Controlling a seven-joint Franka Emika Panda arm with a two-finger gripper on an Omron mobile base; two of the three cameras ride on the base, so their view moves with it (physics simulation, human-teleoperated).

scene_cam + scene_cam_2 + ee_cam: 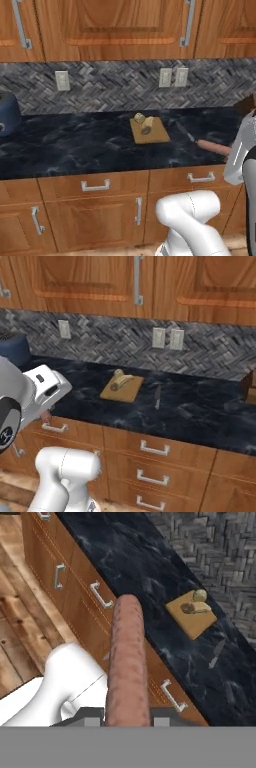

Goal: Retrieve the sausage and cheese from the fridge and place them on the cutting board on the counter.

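Black marble counter [75, 142] under wooden cabinets carries one cutting board [155, 134], one cheese [139, 118] on it, one knife [184, 131] beside. The gripper [127, 719] is clamped on one sausage [127, 667] short of the counter.

You have the reddish-pink sausage [128, 662] pinched at one end, projecting lengthwise off the surface [75, 140] edge. Pale yellow cheese [139, 118] rests on the cutting board's [157, 134] back corner, beside a tan roll-shaped piece [147, 126].

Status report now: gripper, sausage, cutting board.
Gripper shut on sausage, off the counter's front edge. Cutting board already carries cheese and a tan-brown roll. Knife lies beside the board.
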